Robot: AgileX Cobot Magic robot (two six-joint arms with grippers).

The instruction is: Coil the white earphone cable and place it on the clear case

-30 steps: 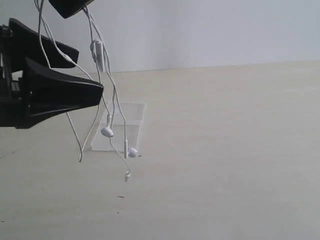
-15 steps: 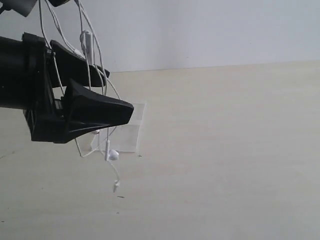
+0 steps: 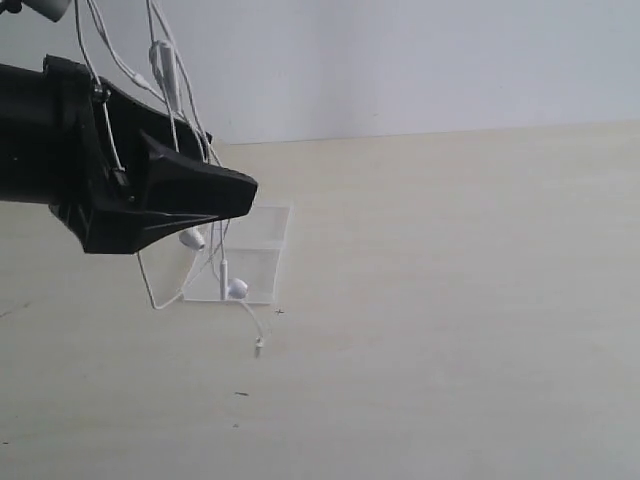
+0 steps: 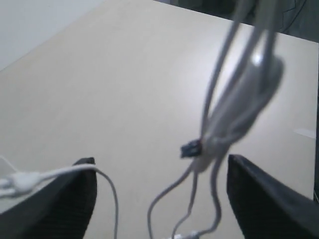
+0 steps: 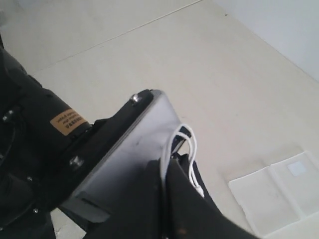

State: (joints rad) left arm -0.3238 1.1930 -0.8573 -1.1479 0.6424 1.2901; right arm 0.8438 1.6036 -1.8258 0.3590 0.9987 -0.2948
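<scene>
White earphone cable (image 3: 238,288): pinched in closed right gripper (image 5: 167,159); dangles, seemingly loose, inside gaping left gripper (image 4: 160,160).

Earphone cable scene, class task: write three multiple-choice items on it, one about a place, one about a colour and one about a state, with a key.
1. Where is the clear case?
A. Held up in the air.
B. Flat on the table, under the hanging cable.
C. Standing against the wall.

2. What colour is the earphone cable?
A. Black.
B. Red.
C. White.

3. How do the jaws of the left end effector stand?
A. Open, with cable strands between them.
B. Shut on the case.
C. Shut on nothing.

Key:
1. B, the exterior view shows the case lying flat on the tabletop beneath the dangling cable.
2. C, the wire is white in every view.
3. A, the left wrist view shows the jaws wide apart with strands hanging between them.
</scene>
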